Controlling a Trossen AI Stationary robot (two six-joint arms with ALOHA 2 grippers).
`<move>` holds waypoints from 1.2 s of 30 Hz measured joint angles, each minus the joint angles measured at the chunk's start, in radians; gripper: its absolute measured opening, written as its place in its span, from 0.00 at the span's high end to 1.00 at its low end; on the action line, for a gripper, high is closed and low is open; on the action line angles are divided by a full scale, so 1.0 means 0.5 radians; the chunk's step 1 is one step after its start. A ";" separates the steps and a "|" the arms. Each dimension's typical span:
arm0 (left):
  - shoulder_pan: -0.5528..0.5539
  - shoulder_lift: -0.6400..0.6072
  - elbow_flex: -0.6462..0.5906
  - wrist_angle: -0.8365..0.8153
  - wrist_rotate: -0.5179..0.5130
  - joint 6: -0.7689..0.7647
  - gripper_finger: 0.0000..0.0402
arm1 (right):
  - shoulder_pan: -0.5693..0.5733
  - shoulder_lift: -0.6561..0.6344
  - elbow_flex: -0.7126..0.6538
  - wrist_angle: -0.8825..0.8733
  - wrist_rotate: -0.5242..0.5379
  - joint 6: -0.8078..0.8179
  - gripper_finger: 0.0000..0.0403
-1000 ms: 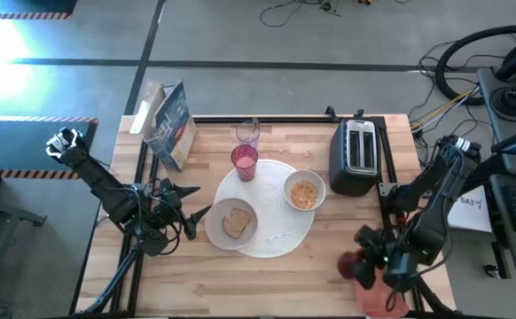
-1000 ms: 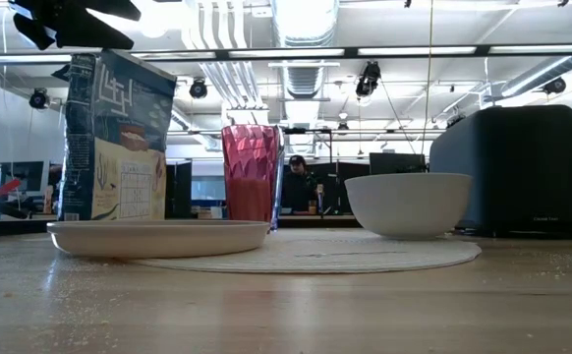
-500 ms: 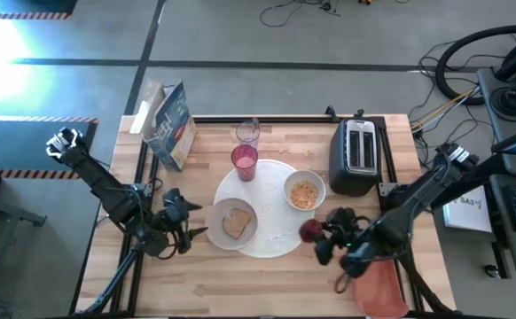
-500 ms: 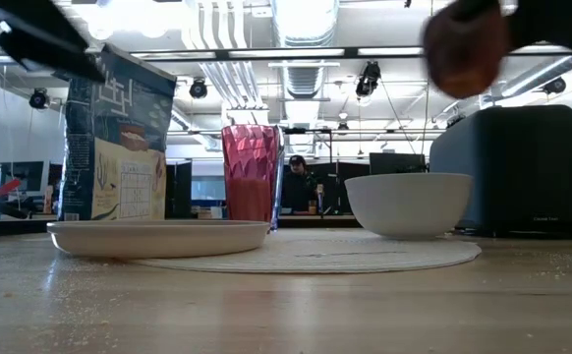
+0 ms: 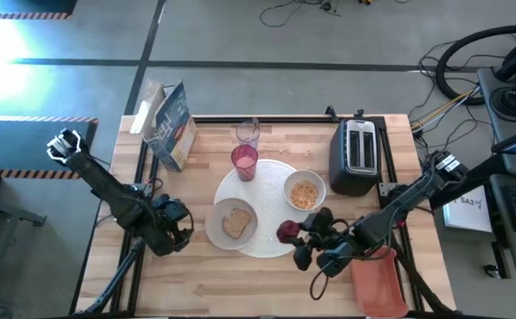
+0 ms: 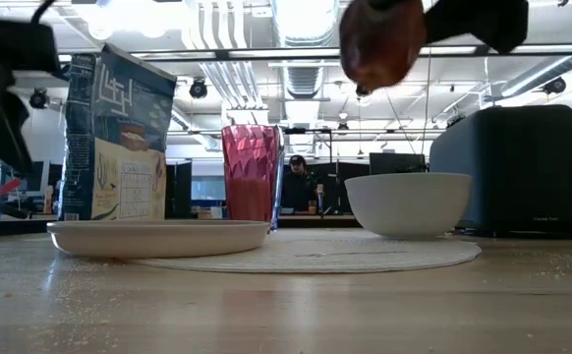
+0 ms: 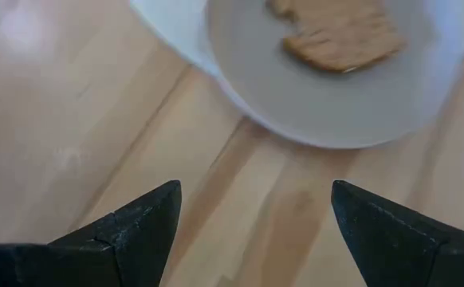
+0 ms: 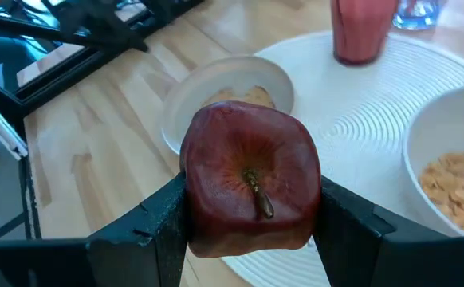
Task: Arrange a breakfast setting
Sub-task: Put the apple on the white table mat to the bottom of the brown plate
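The right gripper point(image 8: 252, 231) pinches a dark-red apple point(image 8: 250, 179) between its two fingers, stem toward the wrist camera, and holds it in the air above the near edge of the large round white ribbed plate point(image 5: 280, 239).

The main risk, as I judge it, is that the round fruit rolls once let go: set down on the plate's outer rim, it could run off onto the wooden table point(image 5: 205, 275). It could also knock the small white bowl of cereal flakes point(image 5: 304, 192), just beside it on the plate, or the smaller pale plate holding a toast slice point(image 5: 233, 222).

The right arm reaches in low from beyond the plate's right side, its wrist tilted downward. The left gripper point(image 7: 252, 231) hangs beside the plate's left edge, jaws spread wide and empty.
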 joint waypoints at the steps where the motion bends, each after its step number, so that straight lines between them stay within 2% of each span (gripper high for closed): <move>1: 0.000 0.013 -0.033 0.021 -0.001 -0.029 0.24 | -0.004 0.010 0.024 0.002 0.008 -0.026 0.50; 9: 0.000 0.156 -0.209 0.390 0.001 -0.038 0.24 | -0.009 0.012 0.145 0.002 0.092 -0.211 0.50; 22: 0.000 0.519 -0.194 0.750 -0.016 0.188 0.24 | -0.012 0.012 0.164 0.002 0.142 -0.302 0.50; 30: 0.016 0.697 -0.129 0.773 -0.161 0.200 0.24 | -0.012 0.012 0.164 0.002 0.141 -0.300 0.49; 36: 0.117 0.775 -0.077 0.774 -0.183 0.315 0.24 | -0.012 0.012 0.164 0.002 0.141 -0.300 0.48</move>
